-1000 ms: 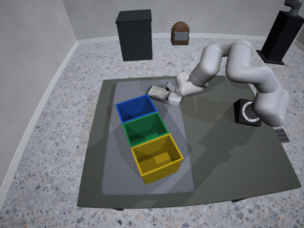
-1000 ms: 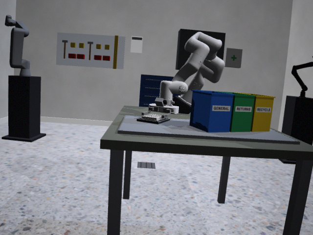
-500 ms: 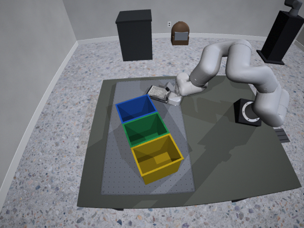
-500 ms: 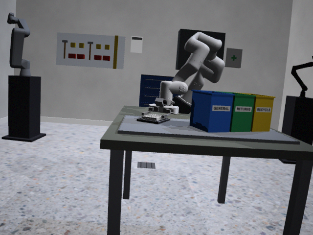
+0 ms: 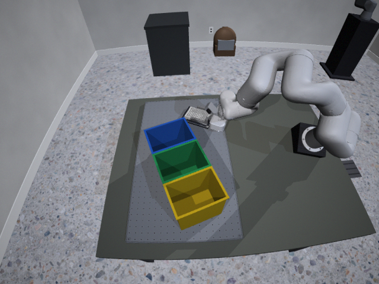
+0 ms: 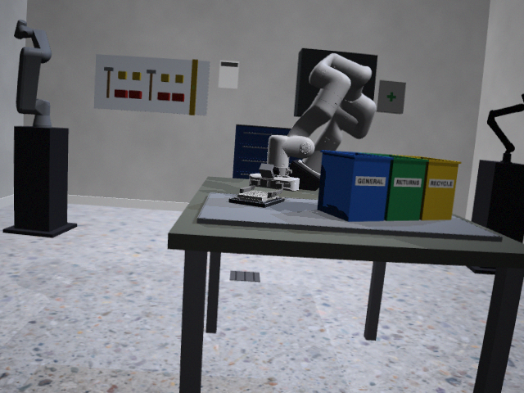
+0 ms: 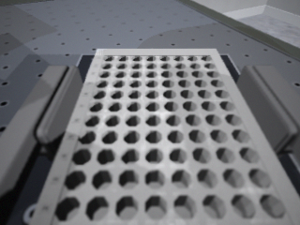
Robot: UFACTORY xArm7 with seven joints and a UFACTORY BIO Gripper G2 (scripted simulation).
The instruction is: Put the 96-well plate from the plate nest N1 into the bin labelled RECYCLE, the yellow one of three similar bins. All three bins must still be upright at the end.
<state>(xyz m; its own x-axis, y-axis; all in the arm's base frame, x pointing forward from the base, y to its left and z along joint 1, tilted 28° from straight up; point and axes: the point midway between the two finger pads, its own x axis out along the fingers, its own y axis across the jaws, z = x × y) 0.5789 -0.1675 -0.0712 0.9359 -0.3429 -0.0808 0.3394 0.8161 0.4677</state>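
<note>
Closest to the wrist camera, the pale 96-well plate (image 5: 197,113) (image 6: 253,194) (image 7: 152,113), lying flat, open wells upward, between the fingers of the claw (image 5: 203,118) (image 6: 262,191) (image 7: 161,108). One finger at 9 o'clock of the wrist view, the other at 3 o'clock, both right up against the long sides. Claw closed on the plate, gripping it by those sides. Under it, the dark nest (image 5: 195,124) (image 6: 262,205) (image 7: 86,60), low on the perforated board (image 5: 183,235) (image 6: 304,219) (image 7: 117,23) on the table (image 5: 299,198) (image 6: 338,250). Too small to tell, any gap between plate and nest.

In the top view, seen from the plate: blue bin marked GENERAL (image 5: 173,149) (image 6: 370,201) at 8 o'clock, green bin marked RETURNS (image 5: 159,168) (image 6: 406,203) at 7, yellow bin marked RECYCLE (image 5: 203,210) (image 6: 439,203) at 6. All three upright, side by side in one slanting row. Plate outside all of them, well apart from the yellow one. Inside the yellow bin, only bare walls and floor in view. Toward 4 o'clock from the plate, the arm's black base (image 5: 298,142) near the table's right edge, with the pale arm (image 5: 263,76) (image 6: 330,91) arching back over the table to the claw.

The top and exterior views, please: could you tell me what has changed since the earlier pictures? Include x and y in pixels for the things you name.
In the exterior view, the tip of the background arm (image 6: 35,52) has risen slightly and shifted right. The gripper (image 5: 204,115) (image 6: 263,188) (image 7: 161,105) is shut on the well plate (image 5: 197,113) (image 6: 253,195) (image 7: 158,112); earlier views don't settle when. Gripper, plate and bins look unmoved.
</note>
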